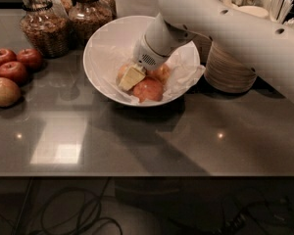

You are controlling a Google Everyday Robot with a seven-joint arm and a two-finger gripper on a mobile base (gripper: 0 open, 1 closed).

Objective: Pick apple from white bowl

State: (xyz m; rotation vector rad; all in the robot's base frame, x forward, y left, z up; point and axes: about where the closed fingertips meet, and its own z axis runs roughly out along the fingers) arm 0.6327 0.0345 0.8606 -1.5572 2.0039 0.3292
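The white bowl [100, 48] stands on the grey counter, lined with crumpled white paper. Three apples lie in it. The golden-tan apple [121, 71] is at the left of the group, partly hidden by my gripper [130, 78]. A redder orange-red apple [148, 89] lies at the front and another [162, 72] is behind it. My gripper reaches down into the bowl from the upper right, its cream tip resting against the golden-tan apple. The arm hides the bowl's back right part.
Several dark red apples [12, 65] and a tan one [3, 92] lie on the counter at the left. Glass jars [41, 26] stand behind them. Stacked beige disposable bowls [230, 67] stand right of the white bowl, with a cup of utensils [272, 1] behind.
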